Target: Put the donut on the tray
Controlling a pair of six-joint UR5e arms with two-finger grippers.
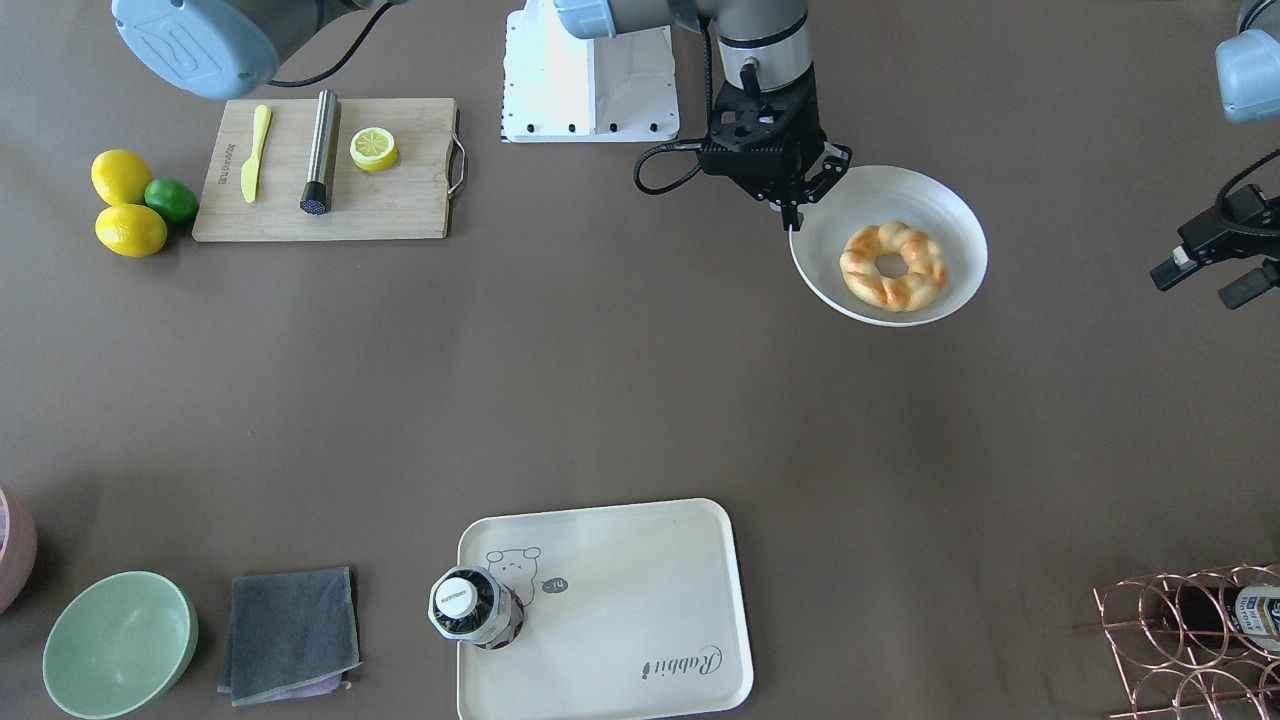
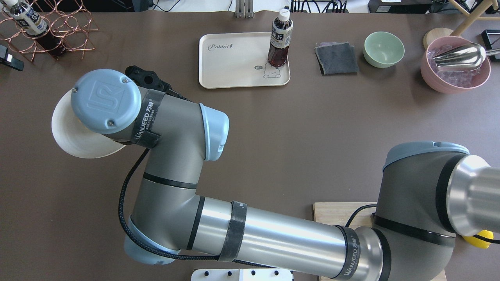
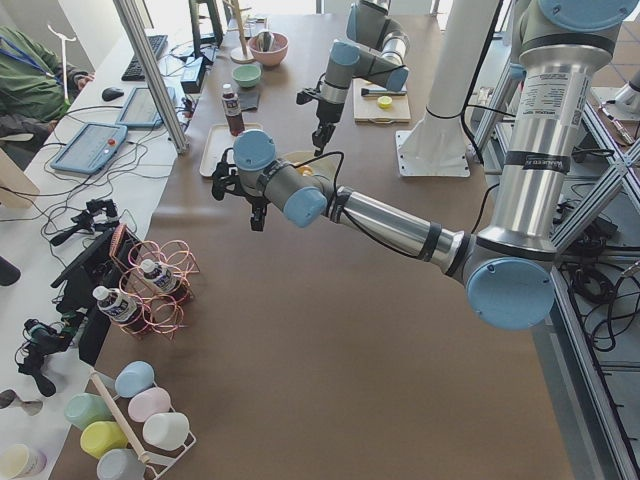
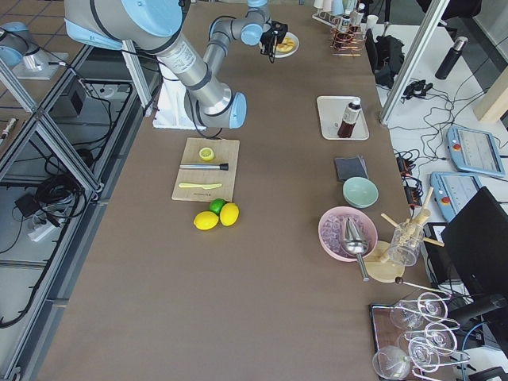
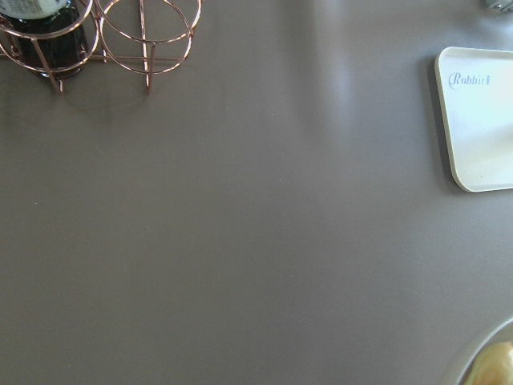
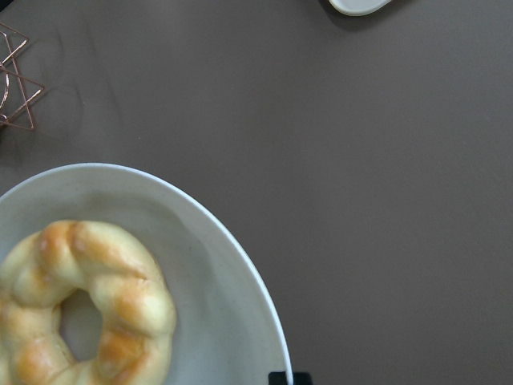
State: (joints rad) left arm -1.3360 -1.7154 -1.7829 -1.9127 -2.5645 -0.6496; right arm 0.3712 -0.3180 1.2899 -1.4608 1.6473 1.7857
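Hovering at the plate (image 1: 940,200) rim with right end effector (image 1: 795,212) pinched together, holding up that plate with the donut (image 1: 893,266) in it (left end effector (image 1: 1196,288) spread, idle), well apart from the tray (image 1: 640,600).

Grey script on the cream tray (image 2: 234,66) at the far side of the table reads "Rabbit", and a small speech bubble beside its bear drawing says "hi". The bottle cap (image 1: 455,597) reads "SUNTORY". Black straps (image 2: 145,117) around the right arm (image 2: 273,238) read "WANJEED". Its blue joint cap (image 2: 105,97) bears an embossed "UR" logo.
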